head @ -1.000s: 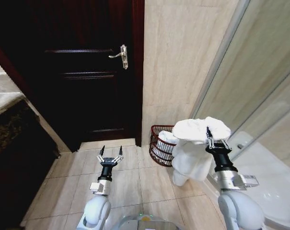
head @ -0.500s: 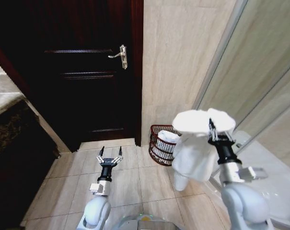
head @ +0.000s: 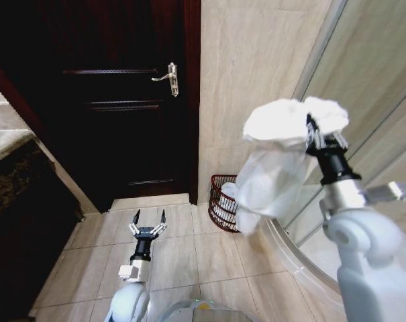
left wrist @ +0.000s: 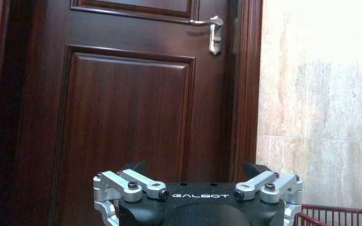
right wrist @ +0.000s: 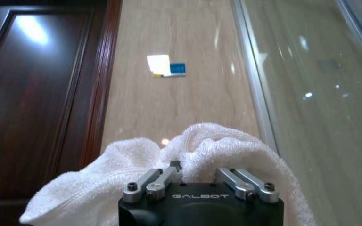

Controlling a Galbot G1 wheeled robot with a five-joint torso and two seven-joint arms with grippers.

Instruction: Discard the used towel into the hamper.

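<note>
Right gripper (head: 315, 134) pinching white towel (head: 273, 171), held high by the tiled wall, above the hamper (head: 222, 200) on the floor beside the door (head: 115, 100). Left gripper (head: 147, 219) low over floor tiles, jaws spread, holding nothing.

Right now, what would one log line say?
right claw: raised, shut on towel | left claw: low, open, idle | hamper: on floor by wall

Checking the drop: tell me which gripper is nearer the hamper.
Left. The right gripper, shut on the towel, is raised above the hamper, the towel hanging over its rim. The left gripper hangs open, low beside it, toward the door.
</note>
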